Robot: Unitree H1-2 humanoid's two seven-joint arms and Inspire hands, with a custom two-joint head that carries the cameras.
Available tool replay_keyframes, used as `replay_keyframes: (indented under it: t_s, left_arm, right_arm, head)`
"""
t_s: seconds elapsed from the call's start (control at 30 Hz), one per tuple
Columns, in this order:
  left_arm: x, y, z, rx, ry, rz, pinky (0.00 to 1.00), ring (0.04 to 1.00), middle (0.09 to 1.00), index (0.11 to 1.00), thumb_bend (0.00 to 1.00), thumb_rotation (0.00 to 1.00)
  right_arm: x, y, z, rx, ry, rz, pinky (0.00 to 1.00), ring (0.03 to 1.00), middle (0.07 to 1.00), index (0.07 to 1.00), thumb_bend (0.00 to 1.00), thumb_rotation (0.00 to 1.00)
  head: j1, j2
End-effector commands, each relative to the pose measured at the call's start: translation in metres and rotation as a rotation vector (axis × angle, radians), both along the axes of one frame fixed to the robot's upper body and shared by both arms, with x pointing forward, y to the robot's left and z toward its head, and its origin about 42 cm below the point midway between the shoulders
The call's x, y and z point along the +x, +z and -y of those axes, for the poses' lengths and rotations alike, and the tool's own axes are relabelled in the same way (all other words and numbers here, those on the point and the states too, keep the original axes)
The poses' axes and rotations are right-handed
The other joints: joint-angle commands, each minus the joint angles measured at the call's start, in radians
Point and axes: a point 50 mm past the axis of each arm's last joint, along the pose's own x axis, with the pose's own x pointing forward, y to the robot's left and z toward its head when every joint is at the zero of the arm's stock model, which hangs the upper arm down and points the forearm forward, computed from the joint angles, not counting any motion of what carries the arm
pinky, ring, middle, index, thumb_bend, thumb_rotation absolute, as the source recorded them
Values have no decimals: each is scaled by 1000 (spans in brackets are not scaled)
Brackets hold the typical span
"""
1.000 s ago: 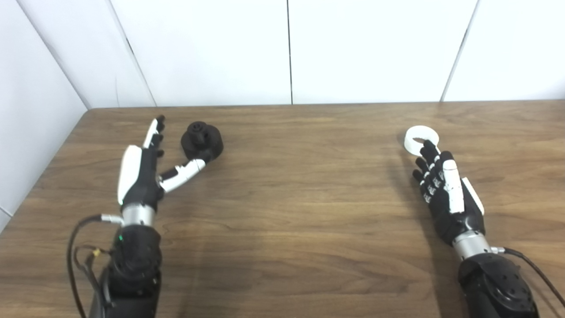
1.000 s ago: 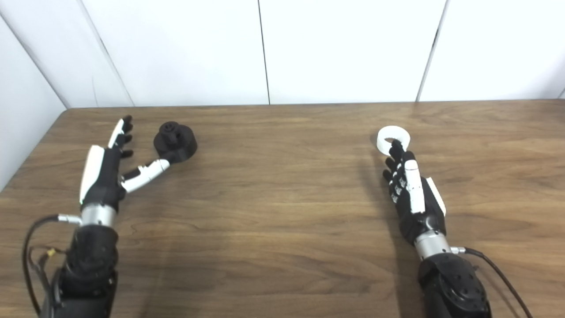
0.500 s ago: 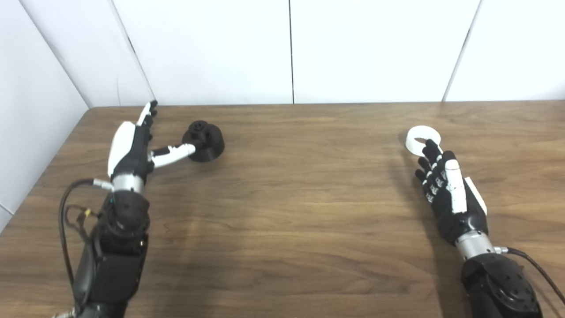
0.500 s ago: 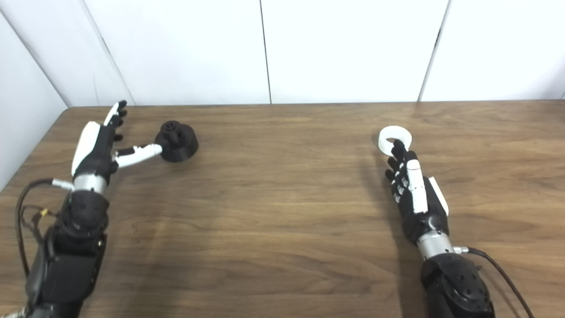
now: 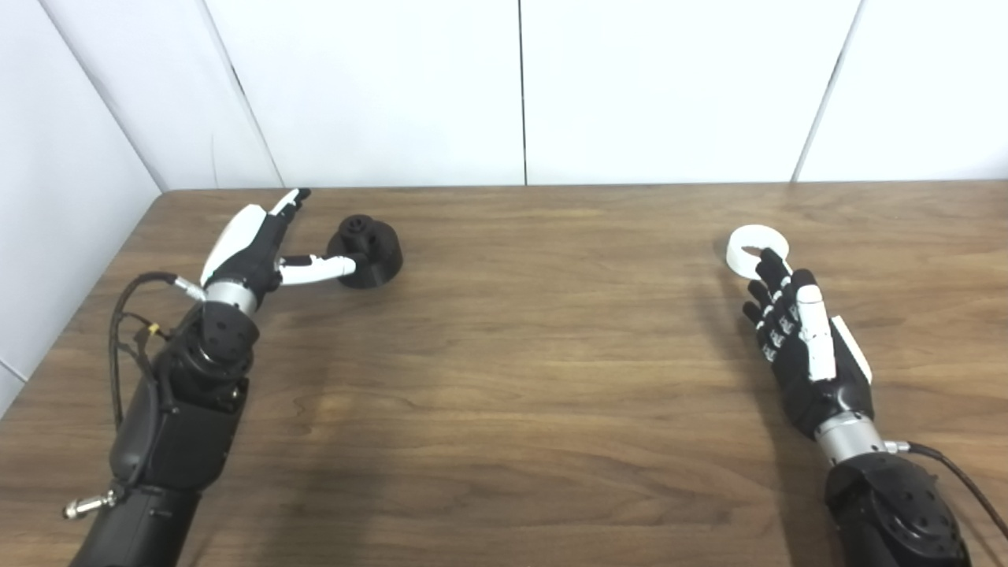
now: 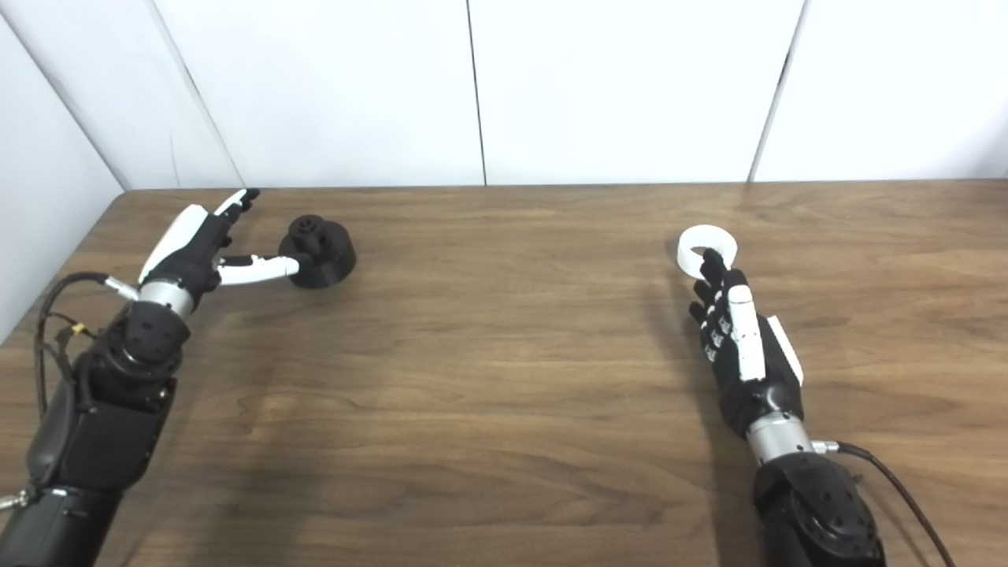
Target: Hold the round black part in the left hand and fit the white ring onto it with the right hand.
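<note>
- No brand, label or writing can be read on any part of the scene.
- The round black part (image 5: 365, 251) sits on the wooden table (image 5: 520, 362), in its far left region near the white wall panels (image 5: 520, 87); it is a squat drum with a smaller raised knob on top, and it rests on the table rather than in any hand.
- The left hand (image 5: 260, 248) lies just left of the round black part, its forearm rising from the near left edge of the table and slanting toward the part.
- The left hand is spread wide and grips nothing: the fingers (image 5: 290, 201) stretch out toward the wall, past the left side of the part, while the thumb (image 5: 315, 269) points sideways at the part with its tip at the part's near left flank. Whether that tip touches the part cannot be told.
- The white ring (image 5: 754, 245) lies flat on the table, far to the right of the round black part, well apart from it.
- The right hand (image 5: 799, 339) lies just on the near side of the white ring, thumb side upward, its forearm coming from the near right corner of the table.
- The right hand holds nothing; its fingers are extended and close together, the foremost fingertip (image 5: 762, 259) overlapping the ring's near rim. The ring is not lifted.
</note>
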Motion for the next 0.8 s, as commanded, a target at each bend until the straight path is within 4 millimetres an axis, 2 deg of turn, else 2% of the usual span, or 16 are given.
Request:
replay_keyframes:
  t_s: [0.0,0.13,0.77]
  left_arm:
    - [10,34,-8,60,-2,62,889,991,977,950,1000,428]
    - [12,37,-8,51,-21,30,858,972,970,944,1000,415]
    - [20,35,-8,68,-79,-40,852,963,961,963,1000,475]
  right_arm:
    - [5,21,-4,0,19,92,1000,1000,1000,963,457,1000]
    - [5,21,-3,-6,20,94,1000,1000,1000,970,461,1000]
    - [4,22,-1,3,14,98,1000,1000,1000,970,452,1000]
  head:
    - [1,1]
    - [0,1]
    - [-8,-6]
